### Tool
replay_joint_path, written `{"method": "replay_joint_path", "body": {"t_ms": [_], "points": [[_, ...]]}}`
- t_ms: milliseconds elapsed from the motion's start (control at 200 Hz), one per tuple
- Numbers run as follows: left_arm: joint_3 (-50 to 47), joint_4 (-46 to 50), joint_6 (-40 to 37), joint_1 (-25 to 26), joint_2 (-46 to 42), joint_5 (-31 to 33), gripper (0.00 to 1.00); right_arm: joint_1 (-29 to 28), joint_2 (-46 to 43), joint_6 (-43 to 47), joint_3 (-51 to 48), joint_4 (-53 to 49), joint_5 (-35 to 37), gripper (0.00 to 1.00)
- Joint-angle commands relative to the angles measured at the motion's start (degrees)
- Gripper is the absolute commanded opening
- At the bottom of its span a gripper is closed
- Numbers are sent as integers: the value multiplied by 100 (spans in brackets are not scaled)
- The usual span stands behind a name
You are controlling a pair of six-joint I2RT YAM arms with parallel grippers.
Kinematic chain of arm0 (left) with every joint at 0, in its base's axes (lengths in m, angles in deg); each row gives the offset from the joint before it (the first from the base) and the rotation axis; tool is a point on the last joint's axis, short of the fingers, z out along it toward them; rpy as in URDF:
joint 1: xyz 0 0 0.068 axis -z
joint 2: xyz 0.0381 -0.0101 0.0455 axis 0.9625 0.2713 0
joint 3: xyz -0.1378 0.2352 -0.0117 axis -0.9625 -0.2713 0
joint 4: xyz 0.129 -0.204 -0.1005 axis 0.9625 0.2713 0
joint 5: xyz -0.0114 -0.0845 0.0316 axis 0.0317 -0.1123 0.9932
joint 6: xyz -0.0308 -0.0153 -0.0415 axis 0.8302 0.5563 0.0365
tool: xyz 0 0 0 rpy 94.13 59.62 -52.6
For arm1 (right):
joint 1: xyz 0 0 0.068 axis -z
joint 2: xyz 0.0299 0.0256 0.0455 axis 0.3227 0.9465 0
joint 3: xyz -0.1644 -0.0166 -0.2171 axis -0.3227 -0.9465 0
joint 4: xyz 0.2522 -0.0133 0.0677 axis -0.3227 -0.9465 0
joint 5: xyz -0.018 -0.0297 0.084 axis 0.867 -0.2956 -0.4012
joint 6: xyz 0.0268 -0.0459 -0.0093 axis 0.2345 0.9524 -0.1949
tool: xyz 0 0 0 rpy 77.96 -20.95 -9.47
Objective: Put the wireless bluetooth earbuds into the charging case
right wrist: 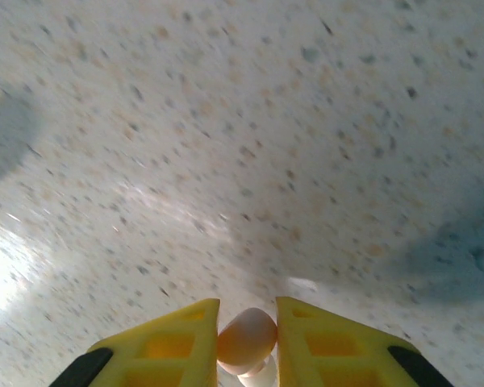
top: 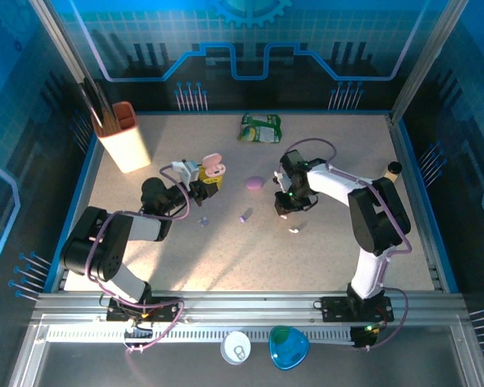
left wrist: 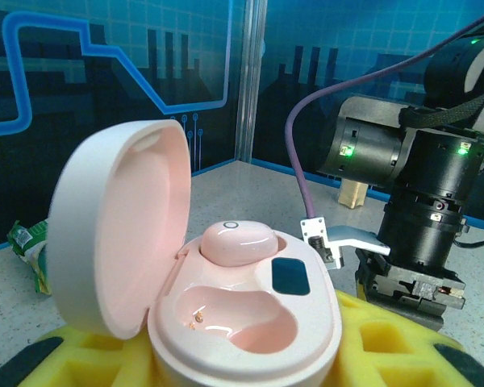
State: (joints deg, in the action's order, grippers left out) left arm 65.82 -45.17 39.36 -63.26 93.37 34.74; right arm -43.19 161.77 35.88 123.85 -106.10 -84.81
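My left gripper is shut on an open pink charging case, which it holds upright above the table. Its lid stands tilted back to the left. One pinkish earbud sits in the far socket, and the near socket holds nothing. My right gripper hangs low over the table right of centre. Its yellow fingers are part open around a second pinkish earbud. A small white bud lies on the table just in front of that gripper.
A lilac case lies shut between the two grippers, with a lilac bud in front of it. A green packet sits at the back and a holder with sticks at the back left. The right arm is well clear of the held case.
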Motion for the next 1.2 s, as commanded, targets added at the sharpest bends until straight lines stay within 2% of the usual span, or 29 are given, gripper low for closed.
{"method": "replay_joint_path", "body": {"t_ms": [0, 215, 360, 440, 525, 650, 865, 1055, 1196], "points": [[-47, -66, -13, -28, -27, -3, 17, 50, 242, 730, 270, -746, 182, 23], [-28, -17, 3, -28, -74, -77, 17, -27, 555, 960, 493, -889, 490, 24], [-35, -175, 88, -28, -19, -127, 17, -74, 622, 800, 572, -819, 485, 30], [-31, -186, 93, -28, -14, -167, 18, -147, 601, 696, 585, -734, 437, 38], [-44, -289, 101, -28, 13, -242, 18, -218, 552, 578, 585, -659, 403, 42], [-58, -394, 142, -29, 88, -327, 18, -262, 471, 428, 534, -560, 250, 42], [-52, -452, 144, -28, 146, -336, 18, -288, 317, 291, 444, -425, 421, 42], [-23, -452, 140, -28, 202, -328, 18, -268, 182, 213, 459, -384, 292, 37], [-8, -452, 137, -28, 217, -356, 18, -295, 177, 174, 514, -424, 404, 37]]}}
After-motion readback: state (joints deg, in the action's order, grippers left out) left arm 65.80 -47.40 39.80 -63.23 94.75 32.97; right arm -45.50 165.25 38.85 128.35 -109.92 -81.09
